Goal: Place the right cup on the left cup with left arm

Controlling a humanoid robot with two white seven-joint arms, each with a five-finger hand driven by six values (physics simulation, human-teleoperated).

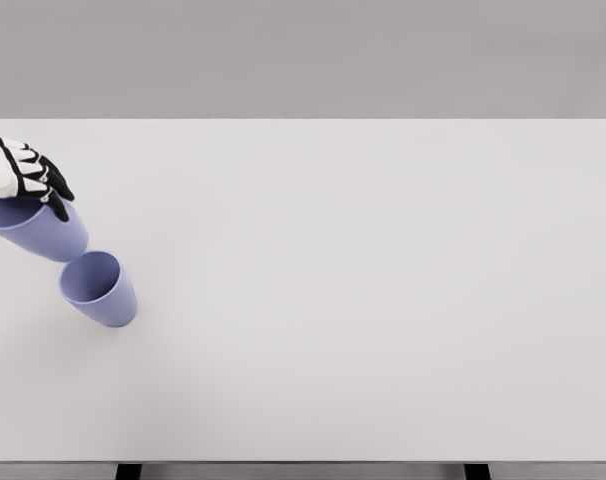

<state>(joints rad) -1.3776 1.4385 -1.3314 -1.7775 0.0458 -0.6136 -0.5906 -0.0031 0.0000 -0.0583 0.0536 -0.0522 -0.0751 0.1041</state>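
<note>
**Left robot hand gripping one cup right next to the other, far left of the worktop**

So here's what's showing in the head view. The left robot hand (28,180) is coming in from the left edge, about a third of the way down the frame, and it's wrapping its black-tipped fingers (51,190) over the rim of a lavender cup (45,232). The fingers are curling down over the cup's top edge, so the hand is closing on it rather than hanging loose. Part of the hand and part of that cup are getting cut off by the picture's left border, so I can't tell how the thumb is sitting.

The held cup is tilting, with its mouth pointing up and left toward the hand and its base pointing down and right. I can't tell whether its base is touching the worktop or riding just above it.

The second cup (100,289), same lavender colour, is sitting just to the near right of the held one. It's looking tilted too from this angle, with its open mouth facing up and left, so you're seeing into it. The two cups are touching or as good as touching where the held cup's base is meeting the other's rim; I can't say which.

The worktop (363,300) is plain white and is filling most of the frame, with a grey wall (303,55) running behind its far edge.
</note>
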